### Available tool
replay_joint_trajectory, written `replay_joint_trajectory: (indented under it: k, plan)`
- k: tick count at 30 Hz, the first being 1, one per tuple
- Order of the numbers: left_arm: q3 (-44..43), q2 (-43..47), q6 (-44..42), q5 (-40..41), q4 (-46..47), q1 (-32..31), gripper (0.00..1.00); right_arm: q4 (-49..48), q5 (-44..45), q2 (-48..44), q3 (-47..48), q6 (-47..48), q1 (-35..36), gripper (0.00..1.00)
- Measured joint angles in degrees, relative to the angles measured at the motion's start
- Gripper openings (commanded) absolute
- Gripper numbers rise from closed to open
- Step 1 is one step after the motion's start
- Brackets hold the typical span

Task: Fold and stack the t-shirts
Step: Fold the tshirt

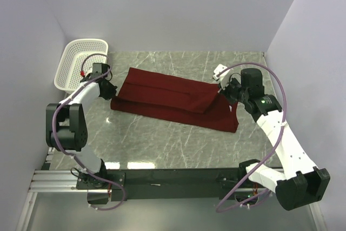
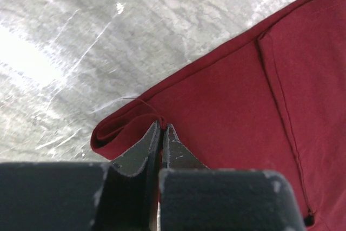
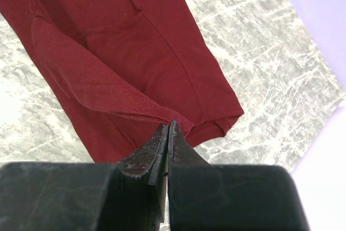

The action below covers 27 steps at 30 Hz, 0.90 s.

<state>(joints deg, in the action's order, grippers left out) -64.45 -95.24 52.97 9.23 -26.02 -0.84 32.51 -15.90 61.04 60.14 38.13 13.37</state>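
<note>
The t-shirt [image 1: 162, 98] lies part-folded across the surface [image 1: 162, 144] — soft, limp, light. Your left end effector [image 2: 161, 133] is clamped on its left corner, your right end effector [image 3: 167, 133] seemingly on the right hem — hold doubled edges.

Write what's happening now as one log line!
shirt: part-folded on table | left jaws: shut on shirt | right jaws: shut on shirt | basket: far-left

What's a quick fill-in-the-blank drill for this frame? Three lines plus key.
1. The left gripper and right gripper are both ____ on the t-shirt.
2. The white mesh basket sits at the table's far ____ corner.
3. The number of t-shirts on the table is ____.
Missing words: shut; left; one.
</note>
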Motion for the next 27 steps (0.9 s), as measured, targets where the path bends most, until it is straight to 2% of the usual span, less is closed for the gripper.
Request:
replay_joint_trajectory:
  k: [27]
  plan:
    - [-8.9,-9.03,-1.86,-2.12,-0.09,-0.87,0.01,-1.33,0.46,3.74,0.96,-1.07,-1.31,0.0]
